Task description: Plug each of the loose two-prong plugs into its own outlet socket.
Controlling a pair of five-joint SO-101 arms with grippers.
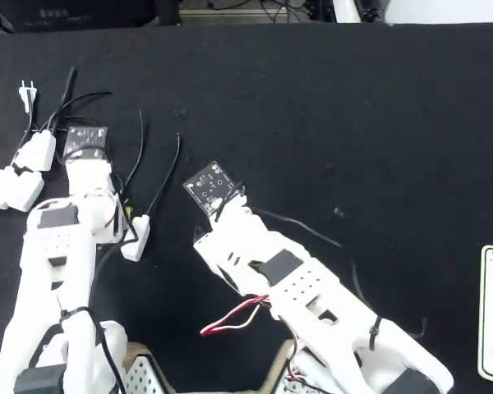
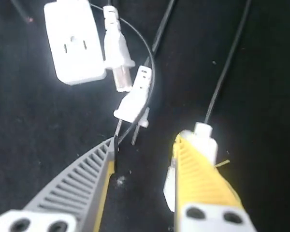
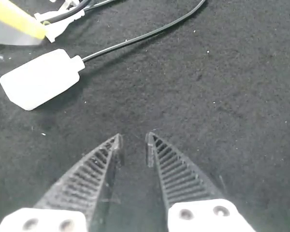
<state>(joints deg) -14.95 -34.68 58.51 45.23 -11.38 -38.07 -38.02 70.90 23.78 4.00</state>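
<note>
Plainly, a white two-prong plug [image 2: 134, 96] lies on the black cloth [image 2: 261, 72] in the left wrist view, its prongs pointing into the gap of the left gripper [image 2: 145, 142]; that gripper stands wide open and holds nothing, with a grey finger [image 2: 82, 183] on one side and a yellow finger [image 2: 203, 183] on the other; one prong ends right at the grey fingertip, though whether they touch cannot be told; a second plug [image 2: 117, 43] lies just beside a white outlet socket [image 2: 75, 41] whose two slots face up; under the yellow finger sits a white block [image 2: 203, 134] on a black cable [image 2: 229, 63]; the right gripper [image 3: 134, 140] hovers low over bare cloth, its fingers parted by a narrow gap and gripping nothing, with the white block well apart from it; from above, the block rests between the two arms, just beside the left one; two more socket blocks [image 1: 20, 176] and a third plug [image 1: 26, 94] lie near the table's left edge.
</note>
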